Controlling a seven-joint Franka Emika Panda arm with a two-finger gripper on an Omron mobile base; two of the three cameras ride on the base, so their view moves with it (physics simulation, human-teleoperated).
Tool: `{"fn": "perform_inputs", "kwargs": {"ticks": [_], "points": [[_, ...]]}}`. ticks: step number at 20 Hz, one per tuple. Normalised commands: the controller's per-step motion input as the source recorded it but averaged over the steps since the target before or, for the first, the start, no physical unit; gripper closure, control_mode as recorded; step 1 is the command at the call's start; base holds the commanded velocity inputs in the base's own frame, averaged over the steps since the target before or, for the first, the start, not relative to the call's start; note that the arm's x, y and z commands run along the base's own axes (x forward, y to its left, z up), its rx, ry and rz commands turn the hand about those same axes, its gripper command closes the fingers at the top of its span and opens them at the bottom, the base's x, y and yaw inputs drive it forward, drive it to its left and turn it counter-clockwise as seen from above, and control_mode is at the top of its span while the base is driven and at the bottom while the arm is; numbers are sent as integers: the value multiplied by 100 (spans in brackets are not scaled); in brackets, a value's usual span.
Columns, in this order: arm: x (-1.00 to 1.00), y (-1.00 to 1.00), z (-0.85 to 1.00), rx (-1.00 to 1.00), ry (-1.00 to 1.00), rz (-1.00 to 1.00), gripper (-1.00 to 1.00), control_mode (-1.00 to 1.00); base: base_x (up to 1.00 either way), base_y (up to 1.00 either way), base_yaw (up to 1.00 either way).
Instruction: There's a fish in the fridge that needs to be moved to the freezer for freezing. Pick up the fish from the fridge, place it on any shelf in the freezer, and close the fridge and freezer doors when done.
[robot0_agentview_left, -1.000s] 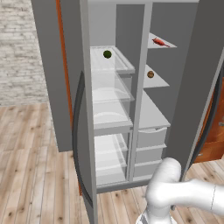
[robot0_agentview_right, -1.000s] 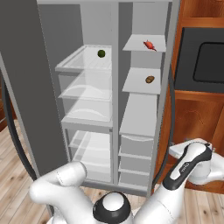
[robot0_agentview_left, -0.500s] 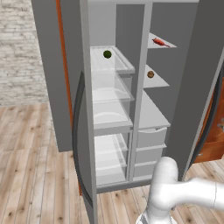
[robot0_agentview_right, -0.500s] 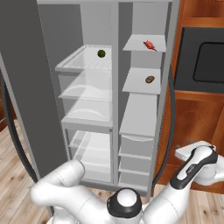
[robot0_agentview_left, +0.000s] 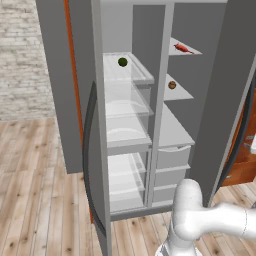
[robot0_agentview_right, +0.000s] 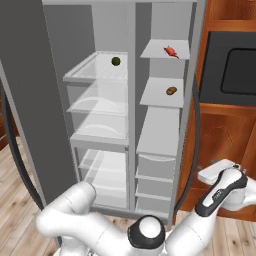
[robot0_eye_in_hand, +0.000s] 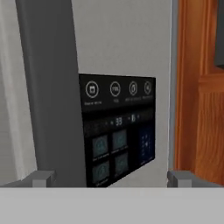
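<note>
While the tool (robot0_eye_in_hand: 109, 178) gapes, a glossy black dispenser panel (robot0_eye_in_hand: 117, 129) faces it.

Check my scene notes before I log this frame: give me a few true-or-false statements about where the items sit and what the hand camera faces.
1. The fish lies on the top shelf of the narrower section. True.
2. The dark green ball sits in a bottom drawer. False: it rests on the top glass shelf.
3. The brown round item is one shelf below the fish. True.
4. Both doors are shut. False: both stand open.
5. The hand view faces a black dispenser panel. True.
</note>
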Motion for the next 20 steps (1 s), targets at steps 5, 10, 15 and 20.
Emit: {"fn": "perform_inputs", "kwargs": {"ticks": [5,10,15,20], "points": [[-12,100,0,-4,-13,0,-100,-100,0,0,0],[22,100,0,-11,2,-7,-100,-100,0,0,0],[54,100,0,-15,1,-9,-100,-100,0,0,0],[53,100,0,-13,2,-8,-100,-100,0,0,0]]}}
